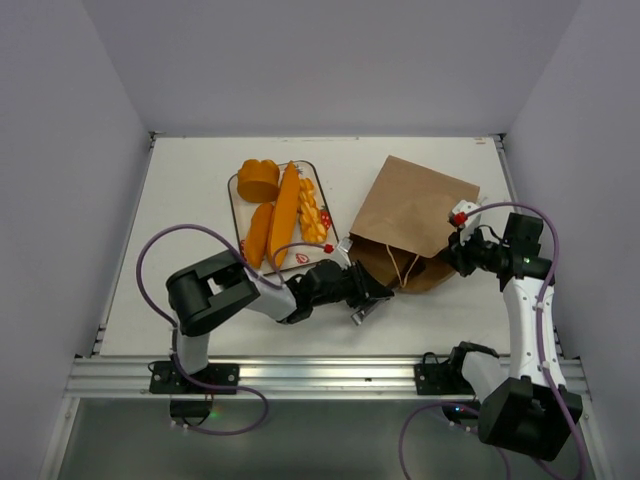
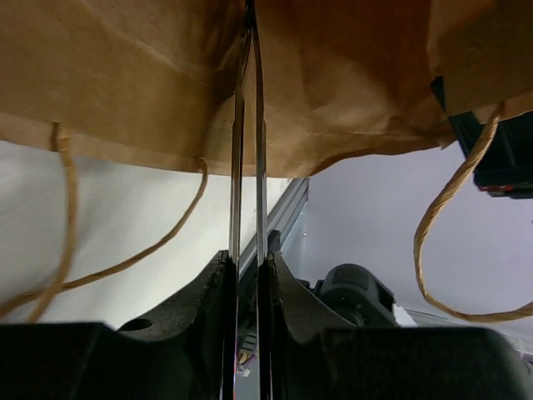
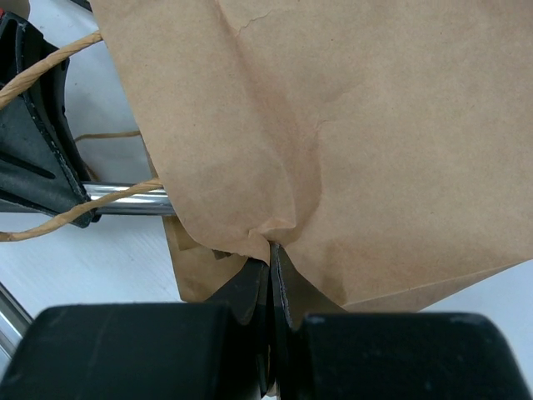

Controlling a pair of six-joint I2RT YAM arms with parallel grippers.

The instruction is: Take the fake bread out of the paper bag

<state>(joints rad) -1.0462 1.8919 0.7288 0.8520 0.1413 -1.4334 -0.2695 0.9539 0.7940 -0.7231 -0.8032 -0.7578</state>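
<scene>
My gripper (image 3: 271, 254), bottom centre: both fingers pinched tight on a puckered fold of the paper bag (image 3: 358, 125). Brown paper fills most of the frame. Twisted handle (image 3: 50, 60) loops off left. Black part (image 3: 33, 158) at left edge; silver tongs (image 3: 125, 198) run from it under the bag. White table (image 3: 83, 258) below.

Matt paper bag (image 1: 415, 215), glossy plastic fake bread (image 1: 285, 205), shiny metal tongs (image 2: 236, 183).

A white worktop (image 1: 180, 200) is enclosed by pale walls (image 1: 60, 150) on three sides and is edged along the near side by an aluminium rail (image 1: 330, 375). A strawberry-printed white tray (image 1: 314, 180) is set left of centre. A brown paper bag (image 1: 415, 215) is laid just beside it on the right, with its mouth turned toward the rail.
</scene>
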